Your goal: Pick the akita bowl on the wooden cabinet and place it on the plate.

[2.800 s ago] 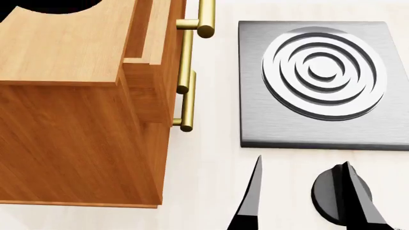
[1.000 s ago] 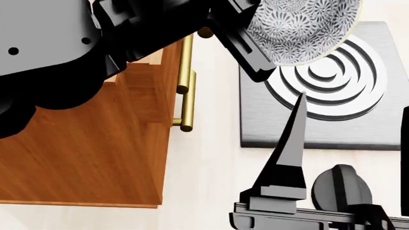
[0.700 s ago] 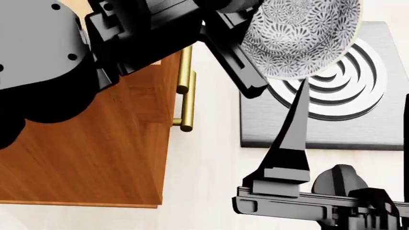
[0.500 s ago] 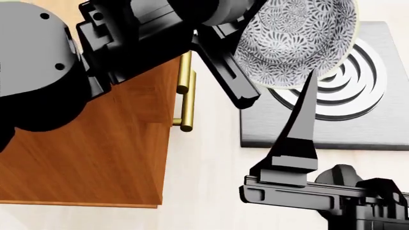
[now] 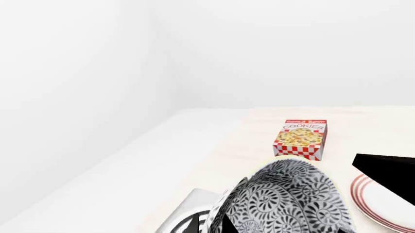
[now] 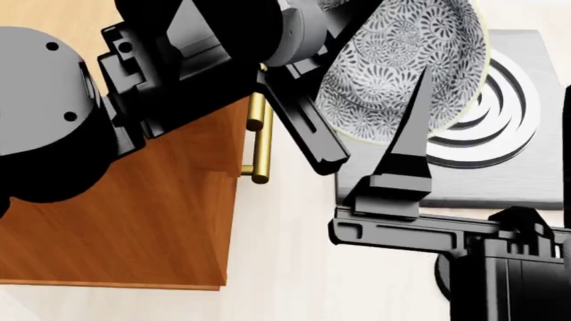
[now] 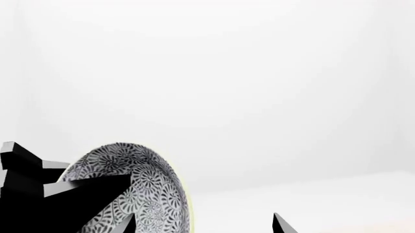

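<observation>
My left gripper is shut on the rim of the akita bowl, a white bowl with a dense dark pattern. It holds the bowl steeply tilted in the air beside the wooden cabinet. In the left wrist view the bowl fills the space at the jaws of the left gripper. The plate, white with red rings, lies on the table beyond it. My right gripper is open and raised, with one finger crossing in front of the bowl. In the right wrist view the bowl sits beside the open right gripper.
A grey square stove with raised rings lies under the bowl, right of the cabinet's brass handles. A red and white cookies box stands on the table farther off, near the plate. The left arm covers the cabinet top.
The left arm has come into view with the bowl and carried it lower and toward the cabinet side. The right gripper has risen toward the bowl.
</observation>
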Controlling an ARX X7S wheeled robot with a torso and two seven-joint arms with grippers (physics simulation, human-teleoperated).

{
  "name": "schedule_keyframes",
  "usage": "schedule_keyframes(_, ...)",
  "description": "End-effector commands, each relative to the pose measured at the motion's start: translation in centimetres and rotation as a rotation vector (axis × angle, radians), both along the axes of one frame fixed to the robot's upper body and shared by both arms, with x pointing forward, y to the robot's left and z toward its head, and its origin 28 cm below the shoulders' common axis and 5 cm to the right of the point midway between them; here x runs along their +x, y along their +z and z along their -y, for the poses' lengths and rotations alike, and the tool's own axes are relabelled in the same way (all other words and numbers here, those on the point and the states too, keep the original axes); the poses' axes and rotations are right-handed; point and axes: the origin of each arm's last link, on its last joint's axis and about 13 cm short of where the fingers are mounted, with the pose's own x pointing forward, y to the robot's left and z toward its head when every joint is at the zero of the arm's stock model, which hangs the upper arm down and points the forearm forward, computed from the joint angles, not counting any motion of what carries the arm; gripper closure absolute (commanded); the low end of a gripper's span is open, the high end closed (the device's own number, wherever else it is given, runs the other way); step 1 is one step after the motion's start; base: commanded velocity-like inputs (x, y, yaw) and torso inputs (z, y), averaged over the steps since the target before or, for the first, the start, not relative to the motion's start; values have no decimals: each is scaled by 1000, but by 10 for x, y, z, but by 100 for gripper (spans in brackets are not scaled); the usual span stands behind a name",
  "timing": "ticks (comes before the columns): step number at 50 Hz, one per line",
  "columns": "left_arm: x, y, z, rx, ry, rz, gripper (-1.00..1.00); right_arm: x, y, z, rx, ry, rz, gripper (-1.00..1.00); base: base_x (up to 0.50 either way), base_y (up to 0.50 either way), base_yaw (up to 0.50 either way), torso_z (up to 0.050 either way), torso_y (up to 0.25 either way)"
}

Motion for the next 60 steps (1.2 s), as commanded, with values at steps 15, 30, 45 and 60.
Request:
schedule_keyframes(15,-7,1,-1,-13,-38,14,100,11,-1,1,2,2,-38,-100,0,0,0,0,1)
schedule_keyframes(30,-8,-2,-3,-17,-43,6,100,16,-5,2,12,-13,-63,-100,0,0,0,0,0)
schedule_keyframes(45,-5,-4,-5,-22,-32,-1,100,17,-8,3,18,-51,-72,100,0,0,0,1,1)
schedule_keyframes(60,-3,-4,-6,-33,-8,-8,100,22,-5,1,-19,-210,-150,100,0,0,0,0,0)
